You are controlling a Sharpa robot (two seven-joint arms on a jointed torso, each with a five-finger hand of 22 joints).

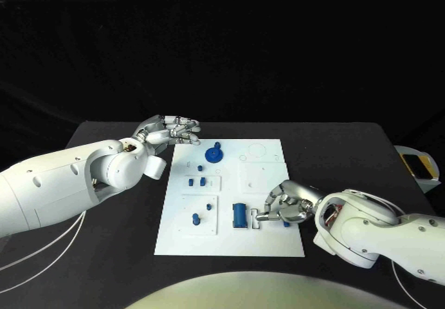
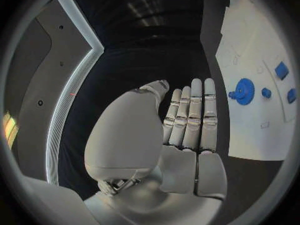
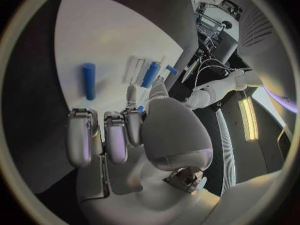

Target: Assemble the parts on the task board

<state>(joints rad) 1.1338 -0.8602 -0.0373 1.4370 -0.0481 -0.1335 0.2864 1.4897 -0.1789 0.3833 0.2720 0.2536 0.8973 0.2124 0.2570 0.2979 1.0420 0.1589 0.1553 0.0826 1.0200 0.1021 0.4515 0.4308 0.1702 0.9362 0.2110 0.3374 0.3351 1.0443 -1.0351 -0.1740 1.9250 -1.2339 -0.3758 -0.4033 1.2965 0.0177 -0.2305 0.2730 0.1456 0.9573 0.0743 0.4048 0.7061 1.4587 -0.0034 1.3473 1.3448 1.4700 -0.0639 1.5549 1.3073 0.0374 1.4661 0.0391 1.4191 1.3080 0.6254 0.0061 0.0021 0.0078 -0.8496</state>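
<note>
The white task board [image 1: 269, 241] lies mid-table. On it are a blue gear [image 1: 214, 154], small blue pieces [image 1: 195, 182] and a blue cylinder [image 1: 239, 214] near the front. My right hand [image 1: 283, 206] hovers over the board's right side, beside the cylinder [image 3: 89, 81]. Its fingers are curled, and a small blue part [image 3: 140, 108] shows between thumb and finger. My left hand [image 1: 172, 132] hangs off the board's far left corner, near the gear [image 2: 242, 91]. Its fingers [image 2: 190, 115] are stretched out and hold nothing.
A yellow and white object [image 1: 419, 167] sits at the table's right edge. White cables [image 1: 56, 251] trail over the table's left front. Black table [image 1: 343, 154] surrounds the board on all sides.
</note>
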